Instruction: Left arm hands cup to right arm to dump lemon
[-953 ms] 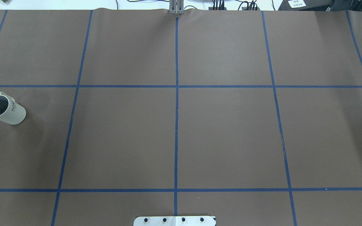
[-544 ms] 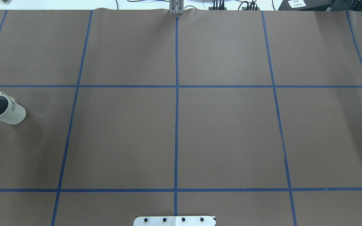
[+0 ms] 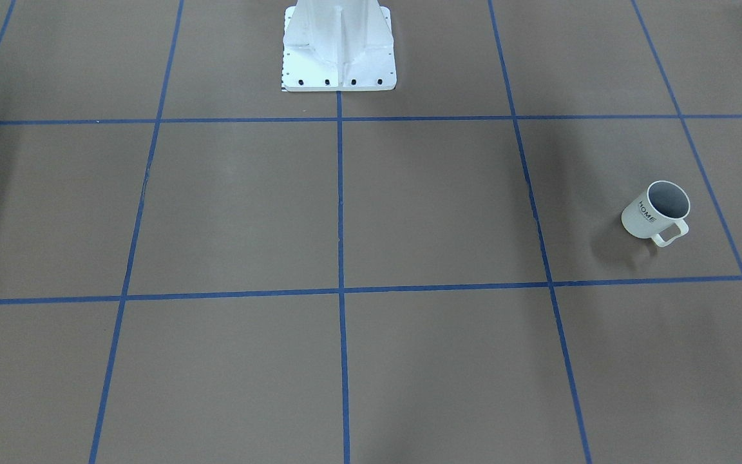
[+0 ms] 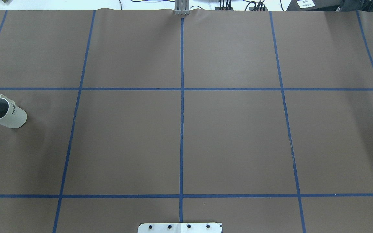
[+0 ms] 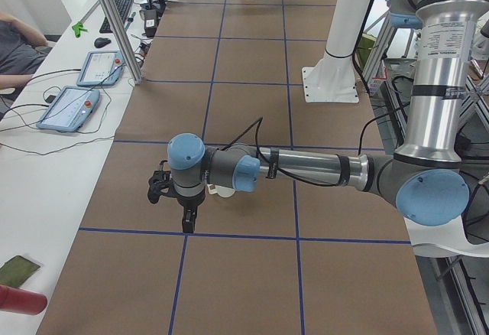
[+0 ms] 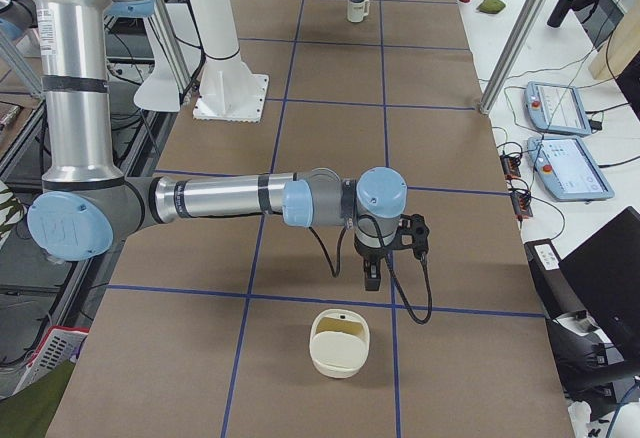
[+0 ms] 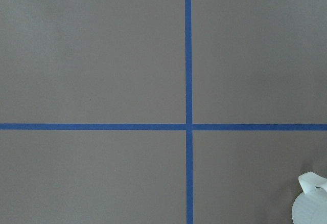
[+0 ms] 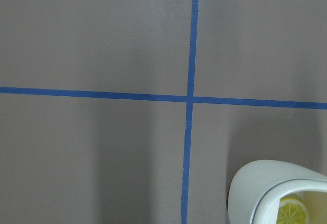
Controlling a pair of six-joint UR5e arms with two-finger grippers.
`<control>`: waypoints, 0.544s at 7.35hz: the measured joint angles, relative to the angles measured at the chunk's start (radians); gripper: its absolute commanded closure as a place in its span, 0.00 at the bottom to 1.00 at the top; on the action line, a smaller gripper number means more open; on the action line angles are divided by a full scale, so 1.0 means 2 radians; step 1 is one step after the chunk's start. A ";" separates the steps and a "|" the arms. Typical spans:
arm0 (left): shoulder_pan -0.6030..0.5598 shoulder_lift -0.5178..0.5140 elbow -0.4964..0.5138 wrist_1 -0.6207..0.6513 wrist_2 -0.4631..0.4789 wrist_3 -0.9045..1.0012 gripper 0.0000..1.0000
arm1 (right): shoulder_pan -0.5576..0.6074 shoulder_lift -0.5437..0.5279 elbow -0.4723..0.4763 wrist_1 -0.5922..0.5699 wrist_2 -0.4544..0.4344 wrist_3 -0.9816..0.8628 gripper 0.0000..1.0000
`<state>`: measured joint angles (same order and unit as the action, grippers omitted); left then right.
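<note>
The cream-white mug with black "HOME" lettering and a squarish handle stands upright on the brown paper-covered table with its blue tape grid. It is just behind the left gripper and partly hidden by that wrist. The small round yellow-green lemon piece lies inside a cream rounded tub, just beside the right gripper. Both sets of jaws point down over the table, but whether they are open or closed I cannot tell.
</note>
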<state>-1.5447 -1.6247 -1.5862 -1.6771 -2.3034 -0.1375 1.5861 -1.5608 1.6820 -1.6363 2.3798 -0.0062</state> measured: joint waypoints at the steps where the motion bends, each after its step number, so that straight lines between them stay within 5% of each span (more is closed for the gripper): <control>1: 0.000 0.000 0.000 0.000 0.000 0.000 0.00 | 0.000 0.001 0.000 0.000 0.000 0.000 0.00; 4: 0.000 -0.001 0.000 0.000 0.000 0.000 0.00 | 0.000 0.003 0.000 0.000 0.002 0.000 0.00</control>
<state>-1.5447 -1.6259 -1.5862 -1.6778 -2.3026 -0.1379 1.5861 -1.5542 1.6819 -1.6368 2.3835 -0.0061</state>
